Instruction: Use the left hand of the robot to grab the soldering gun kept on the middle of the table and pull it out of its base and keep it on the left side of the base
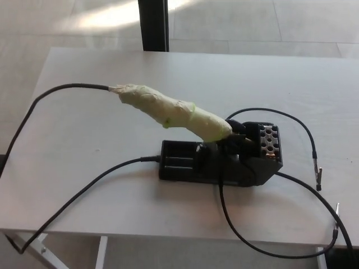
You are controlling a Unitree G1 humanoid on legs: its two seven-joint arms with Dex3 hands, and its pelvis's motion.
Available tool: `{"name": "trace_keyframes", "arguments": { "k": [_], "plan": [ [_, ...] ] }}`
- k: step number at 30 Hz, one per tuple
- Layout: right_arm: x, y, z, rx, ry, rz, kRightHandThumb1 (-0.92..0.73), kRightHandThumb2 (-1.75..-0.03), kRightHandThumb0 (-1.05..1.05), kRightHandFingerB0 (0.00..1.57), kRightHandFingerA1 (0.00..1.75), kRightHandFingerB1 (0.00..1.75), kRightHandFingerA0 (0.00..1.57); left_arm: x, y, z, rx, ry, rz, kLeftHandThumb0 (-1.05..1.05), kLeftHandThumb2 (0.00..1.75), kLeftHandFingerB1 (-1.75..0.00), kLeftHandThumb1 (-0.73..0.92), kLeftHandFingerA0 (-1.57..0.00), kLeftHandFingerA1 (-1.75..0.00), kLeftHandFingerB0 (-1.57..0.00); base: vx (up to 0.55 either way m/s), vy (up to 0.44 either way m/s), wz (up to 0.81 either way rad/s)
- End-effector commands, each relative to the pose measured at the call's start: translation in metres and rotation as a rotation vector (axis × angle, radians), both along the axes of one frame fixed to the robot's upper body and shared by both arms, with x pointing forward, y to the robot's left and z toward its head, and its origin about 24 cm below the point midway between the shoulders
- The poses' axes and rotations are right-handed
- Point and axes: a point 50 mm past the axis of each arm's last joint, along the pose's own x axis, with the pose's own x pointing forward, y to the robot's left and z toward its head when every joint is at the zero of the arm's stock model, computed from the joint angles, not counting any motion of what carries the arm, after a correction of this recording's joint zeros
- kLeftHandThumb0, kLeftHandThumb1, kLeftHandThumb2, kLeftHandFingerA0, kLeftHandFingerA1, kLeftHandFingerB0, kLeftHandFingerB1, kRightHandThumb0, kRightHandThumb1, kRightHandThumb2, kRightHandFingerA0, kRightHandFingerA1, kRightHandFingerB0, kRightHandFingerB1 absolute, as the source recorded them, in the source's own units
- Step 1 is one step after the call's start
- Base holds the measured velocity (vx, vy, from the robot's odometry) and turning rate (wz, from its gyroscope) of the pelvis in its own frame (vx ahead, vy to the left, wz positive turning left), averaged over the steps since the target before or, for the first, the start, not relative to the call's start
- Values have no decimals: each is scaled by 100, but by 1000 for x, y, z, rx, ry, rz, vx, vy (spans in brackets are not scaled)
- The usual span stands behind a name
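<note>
The soldering gun (171, 111) has a handle wrapped in pale green tape. It rests tilted in its black base (221, 159) in the middle of the white table (84, 129), handle pointing up and to the left, tip down in the base's holder. A black cord (39, 103) leaves the handle's end and runs off the table's left edge. Neither of my hands shows in the head view.
A second black cable (95, 182) runs from the base's left end to the table's front left corner. More black leads (305, 131) with clips loop over the right side and the front edge. A dark post (153, 25) stands behind the table.
</note>
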Motion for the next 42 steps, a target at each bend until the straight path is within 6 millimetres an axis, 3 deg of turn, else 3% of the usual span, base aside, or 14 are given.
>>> {"name": "trace_keyframes", "arguments": {
  "k": [1,6,7,12,13,25,27,28,29,33,36,37,38,42],
  "plan": [
    [-1,-3,3,14,-53,-23,-29,-117,-87,26,124,95,92,38,27,47,98,62,-80,-65,86,-47,51,-19,-56,-7,0,0,7],
    [-1,-2,2,17,-53,-19,-21,-116,-88,0,167,152,45,83,39,107,216,-101,-123,-65,90,-41,55,-18,-55,-4,0,0,0],
    [-1,-1,2,20,-54,-18,-30,-117,-84,23,121,93,77,95,39,120,246,-128,-150,-63,89,-43,56,-17,-54,-4,0,0,0],
    [-2,-2,2,9,-38,-5,-23,-117,-89,0,156,143,64,132,29,172,284,-335,-217,-56,84,-44,54,-19,-54,-9,0,0,0],
    [-2,-2,2,12,-39,1,-15,-107,-65,1,116,75,81,140,24,183,280,-382,-231,-57,83,-44,52,-18,-55,-10,0,0,0],
    [0,-2,3,2,-22,30,-23,-114,-94,21,121,101,62,228,-74,291,449,-729,-676,-57,58,-35,62,-40,-51,-25,0,0,0],
    [1,-2,3,6,-29,21,-13,-106,-66,1,108,76,65,238,-95,298,491,-752,-757,-59,58,-36,61,-40,-50,-26,0,0,0],
    [1,-2,4,-5,-17,43,-27,-117,-92,0,161,150,43,243,-105,299,501,-765,-793,-59,58,-35,60,-41,-49,-26,0,0,0],
    [2,-2,3,5,-27,28,-14,-107,-68,0,110,77,67,247,-115,299,502,-777,-832,-57,57,-34,60,-40,-50,-26,0,0,0],
    [3,-2,4,2,-22,36,-8,-103,-64,4,110,77,72,253,-146,295,384,-771,-952,-60,58,-34,62,-40,-49,-24,0,0,0],
    [2,-2,4,9,-34,22,-22,-118,-91,0,160,151,42,257,-174,284,289,-738,-1048,-60,57,-37,59,-36,-54,-25,0,0,0],
    [3,-2,5,-28,3,60,-8,-103,-67,1,111,76,70,258,-182,281,317,-701,-1086,-63,58,-37,60,-42,-54,-27,0,0,0],
    [2,-2,4,-10,-12,34,-24,-110,-88,0,161,153,43,260,-191,273,326,-670,-1133,-63,58,-38,60,-45,-51,-28,0,0,0],
    [2,-2,4,4,-28,22,-20,-114,-88,0,158,151,48,261,-214,255,294,-631,-1223,-60,58,-39,58,-43,-54,-28,0,0,0]
  ]
}}
